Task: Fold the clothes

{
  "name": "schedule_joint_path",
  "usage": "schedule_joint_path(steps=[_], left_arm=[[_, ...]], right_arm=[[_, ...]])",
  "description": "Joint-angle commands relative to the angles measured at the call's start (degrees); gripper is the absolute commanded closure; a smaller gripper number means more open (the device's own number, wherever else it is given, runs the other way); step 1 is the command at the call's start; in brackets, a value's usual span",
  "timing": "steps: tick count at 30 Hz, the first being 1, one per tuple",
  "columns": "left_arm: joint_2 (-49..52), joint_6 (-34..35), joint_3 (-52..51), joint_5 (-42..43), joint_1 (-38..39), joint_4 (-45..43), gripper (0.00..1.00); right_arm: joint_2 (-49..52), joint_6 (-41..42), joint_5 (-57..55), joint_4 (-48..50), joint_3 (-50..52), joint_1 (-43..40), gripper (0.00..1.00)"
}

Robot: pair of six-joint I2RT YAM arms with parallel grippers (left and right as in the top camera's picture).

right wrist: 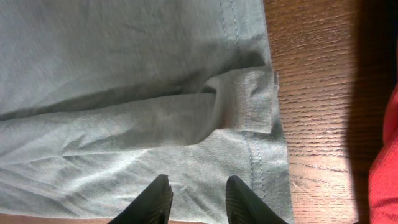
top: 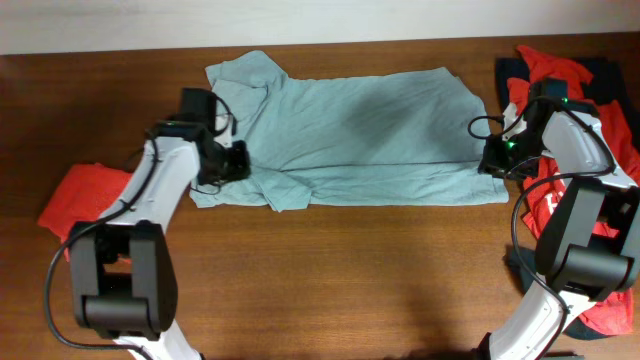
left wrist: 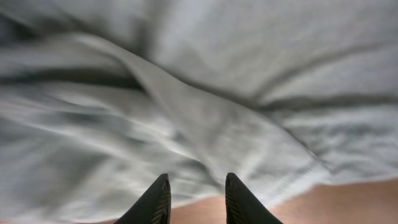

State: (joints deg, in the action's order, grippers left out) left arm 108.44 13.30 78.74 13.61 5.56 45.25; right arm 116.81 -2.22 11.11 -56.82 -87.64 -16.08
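Note:
The pale grey-blue T-shirt lies spread across the table, its near edge folded up into a long band. My left gripper hovers at the shirt's left end by the sleeve. In the left wrist view this gripper is open, with blurred cloth ahead and bare wood between its fingertips. My right gripper is at the shirt's right end. In the right wrist view it is open above the folded hem corner, holding nothing.
A red garment lies at the left, partly under the left arm. A heap of red and dark navy clothes sits at the right edge, beneath and behind the right arm. Brown wooden table shows in front.

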Motion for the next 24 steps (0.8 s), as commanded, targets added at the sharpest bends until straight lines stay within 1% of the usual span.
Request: schedule_joint_path(steps=[1, 2, 4, 7, 12, 16, 24], left_arm=[[0.9, 3.9, -2.2, 4.0, 3.3, -1.4, 0.71], [1.0, 4.3, -3.0, 4.0, 4.8, -3.1, 0.71], [1.3, 4.9, -3.2, 3.9, 5.9, -3.5, 0.71], [1.5, 7.9, -3.6, 1.4, 7.1, -3.3, 0.71], [1.5, 12.3, -3.7, 1.0, 7.1, 0.2, 0.71], [1.5, 12.4, -3.7, 1.0, 7.2, 2.0, 0.71], [3.9, 13.0, -3.8, 0.2, 7.2, 1.6, 0.71]], right_arm=[[0.3, -0.3, 0.5, 0.0, -0.4, 0.3, 0.65], [0.3, -0.3, 0.5, 0.0, -0.4, 0.3, 0.65], [0.3, -0.3, 0.5, 0.0, -0.4, 0.3, 0.65], [0.3, -0.3, 0.5, 0.0, -0.4, 0.3, 0.65], [0.3, -0.3, 0.5, 0.0, -0.4, 0.3, 0.65], [0.3, -0.3, 0.5, 0.0, -0.4, 0.3, 0.65], [0.3, -0.3, 0.5, 0.0, -0.4, 0.3, 0.64]])
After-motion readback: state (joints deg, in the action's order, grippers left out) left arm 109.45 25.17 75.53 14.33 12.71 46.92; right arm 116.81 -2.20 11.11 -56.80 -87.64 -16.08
